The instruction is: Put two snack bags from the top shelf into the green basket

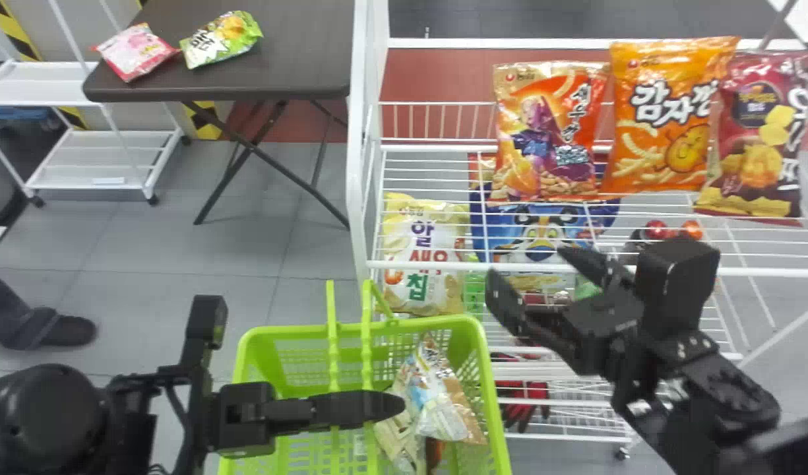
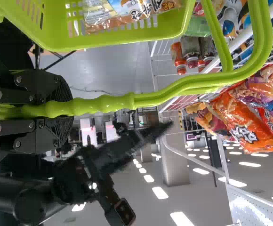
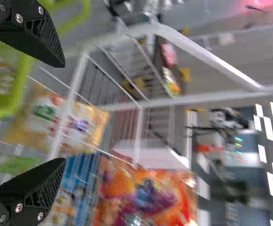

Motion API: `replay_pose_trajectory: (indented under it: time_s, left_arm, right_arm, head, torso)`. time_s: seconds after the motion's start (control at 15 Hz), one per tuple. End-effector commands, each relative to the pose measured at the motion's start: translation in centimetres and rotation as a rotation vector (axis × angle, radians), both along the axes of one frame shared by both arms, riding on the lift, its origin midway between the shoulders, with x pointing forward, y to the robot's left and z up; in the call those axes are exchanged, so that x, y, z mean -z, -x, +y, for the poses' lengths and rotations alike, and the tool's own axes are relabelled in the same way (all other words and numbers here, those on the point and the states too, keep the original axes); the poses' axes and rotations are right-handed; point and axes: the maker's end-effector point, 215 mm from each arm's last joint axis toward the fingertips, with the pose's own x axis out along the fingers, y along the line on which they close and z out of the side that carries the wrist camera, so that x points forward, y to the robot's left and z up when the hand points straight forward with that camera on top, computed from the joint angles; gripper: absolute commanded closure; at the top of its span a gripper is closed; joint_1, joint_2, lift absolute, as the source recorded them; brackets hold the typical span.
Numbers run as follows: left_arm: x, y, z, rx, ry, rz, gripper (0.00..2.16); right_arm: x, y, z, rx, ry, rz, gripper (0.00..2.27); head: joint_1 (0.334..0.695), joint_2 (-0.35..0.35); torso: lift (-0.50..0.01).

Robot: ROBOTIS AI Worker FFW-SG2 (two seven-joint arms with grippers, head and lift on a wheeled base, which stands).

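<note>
The left gripper (image 1: 379, 406) has its fingers closed round the handle (image 2: 103, 103) of a light-green plastic basket (image 1: 476, 336) with shiny snack bags (image 1: 436, 402) inside. The right gripper (image 1: 532, 267) stands wide and empty near the white wire top shelf (image 1: 436, 266), where red-orange (image 1: 549, 142), bright orange (image 1: 661, 125) and dark-red snack bags (image 1: 750, 158) lie.

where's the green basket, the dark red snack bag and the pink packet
Green basket (image 1: 471, 324), head view: rim corner.
Dark red snack bag (image 1: 753, 155), head view: printed front.
Pink packet (image 1: 135, 52), head view: its front.
</note>
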Motion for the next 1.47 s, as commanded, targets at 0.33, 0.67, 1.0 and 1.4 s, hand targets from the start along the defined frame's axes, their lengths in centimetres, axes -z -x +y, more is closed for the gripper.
replay_pose_trajectory:
  time_s: [0.33,0.67,1.0,1.4]
  left_arm:
    - [0.3,0.4,-0.6,0.011,-0.004,0.007,2.15]
    - [0.3,0.1,-0.5,0.015,-0.018,0.0,2.15]
    - [0.2,-1.1,-1.3,0.043,-0.02,-0.008,2.15]
    - [0.1,-1.7,-1.9,0.062,-0.019,-0.01,2.15]
  right_arm:
    - [-1.7,-10.6,-3.3,0.137,0.004,-0.108,0.09]
    - [-0.8,-17.0,-6.0,0.223,0.038,-0.105,0.06]
    - [0.9,-23.1,-8.6,0.257,0.083,-0.069,0.05]
    - [3.6,-25.0,-2.7,0.132,0.146,0.015,0.19]
  head:
    - [0.695,-0.07]
    - [0.695,-0.093]
    - [0.695,-0.118]
    - [0.695,-0.117]
  torso:
    - [-0.001]
    - [-0.001]
    - [-0.001]
    - [-0.001]
